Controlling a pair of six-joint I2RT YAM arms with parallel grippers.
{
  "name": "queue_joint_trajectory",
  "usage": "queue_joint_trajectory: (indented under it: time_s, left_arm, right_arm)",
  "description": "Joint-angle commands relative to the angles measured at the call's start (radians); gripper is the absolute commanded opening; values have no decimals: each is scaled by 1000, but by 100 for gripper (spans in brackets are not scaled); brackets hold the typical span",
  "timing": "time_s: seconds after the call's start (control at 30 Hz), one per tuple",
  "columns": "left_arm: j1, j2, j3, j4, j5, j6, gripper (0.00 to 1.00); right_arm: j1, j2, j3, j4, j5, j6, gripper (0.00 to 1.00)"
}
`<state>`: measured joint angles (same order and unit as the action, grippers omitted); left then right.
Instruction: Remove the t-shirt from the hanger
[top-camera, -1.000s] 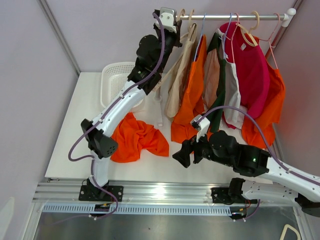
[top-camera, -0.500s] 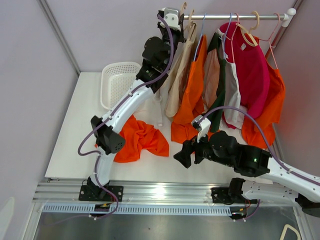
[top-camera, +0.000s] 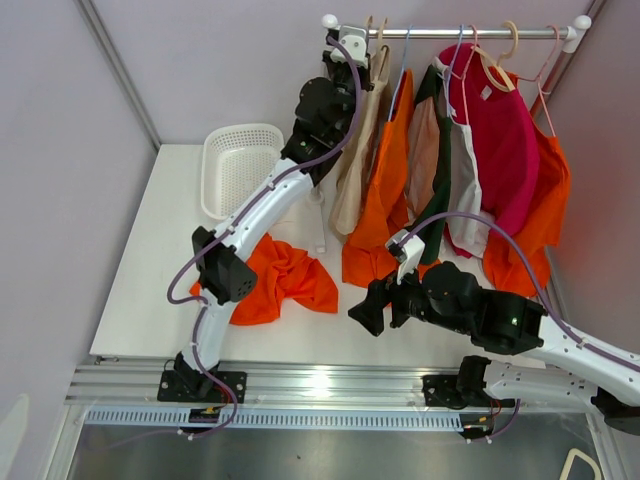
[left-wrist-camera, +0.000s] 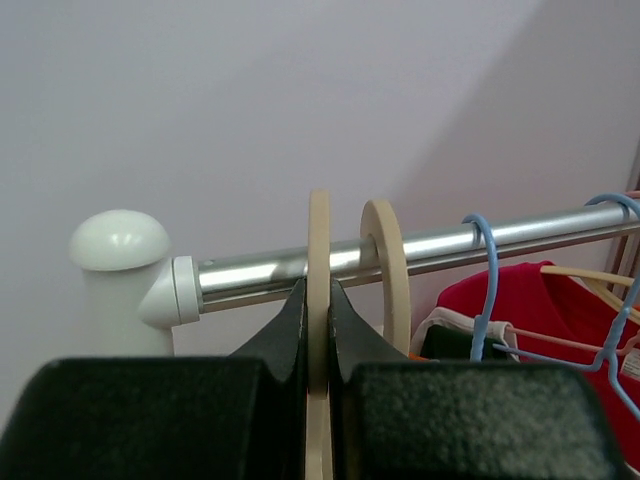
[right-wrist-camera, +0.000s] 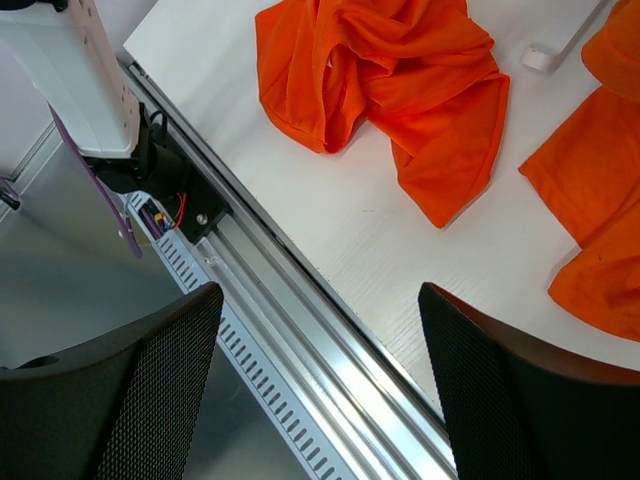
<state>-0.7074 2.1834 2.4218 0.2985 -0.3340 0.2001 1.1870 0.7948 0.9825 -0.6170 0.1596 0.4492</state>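
Wood, flat and pale, is what my left gripper (left-wrist-camera: 318, 305) pinches: its black, grainy pads (left-wrist-camera: 455, 420) are pressed on the hook of a hanger (left-wrist-camera: 318, 225) that crosses the shiny metal rail (left-wrist-camera: 250, 272). The cream t-shirt (top-camera: 352, 170) hangs soft below the next hanger, at the left end of the rail, beside an orange shirt (top-camera: 385, 180). My right gripper (right-wrist-camera: 320, 380) is spread wide above the white table (right-wrist-camera: 400, 270) and holds nothing. A white label (top-camera: 487, 93) on the red shirt (top-camera: 505, 150) is too small for me to read
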Motion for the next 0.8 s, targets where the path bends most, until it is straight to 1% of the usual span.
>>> queue_joint_trajectory:
  time_s: [0.0, 0.13, 0.23, 0.3, 0.33, 0.37, 0.43, 0.5, 0.53, 0.6, 0.7, 0.73, 0.77]
  left_arm:
    - [26, -7, 53, 13, -8, -24, 1]
    - [29, -14, 36, 4, -14, -25, 1]
    - [29, -36, -12, 14, -14, -31, 1]
    - [29, -48, -33, 16, -14, -33, 8]
    - [29, -51, -39, 17, -14, -34, 23]
    - [29, -57, -49, 22, -14, -37, 29]
    - [29, -82, -85, 30, -11, -44, 36]
    - [29, -100, -101, 13, -8, -51, 38]
    - [29, -121, -98, -7, -7, -57, 37]
    - [26, -149, -93, -79, -11, -65, 37]
    - [17, -243, -115, -149, -13, -57, 46]
    - [14, -296, -147, -171, -1, -57, 51]
    - [14, -324, -156, -197, 12, -59, 53]
  right_arm:
    - [2, -11, 38, 14, 0, 17, 84]
    - [2, -2, 36, 23, -2, 16, 84]
    - [2, 4, 31, 31, -2, 16, 85]
    - [2, 11, 30, 33, -5, 16, 85]
    - [2, 11, 28, 34, -5, 16, 85]
    - [2, 11, 28, 36, -5, 16, 85]
    - [2, 9, 27, 37, -2, 16, 85]
    - [2, 11, 27, 40, 1, 14, 85]
    - [2, 12, 27, 40, 4, 13, 85]
    - [0, 17, 25, 48, 1, 8, 85]
    - [0, 20, 28, 51, 1, -1, 85]
    - [-3, 24, 31, 49, 3, -3, 86]
    - [-4, 27, 45, 46, 4, -6, 86]
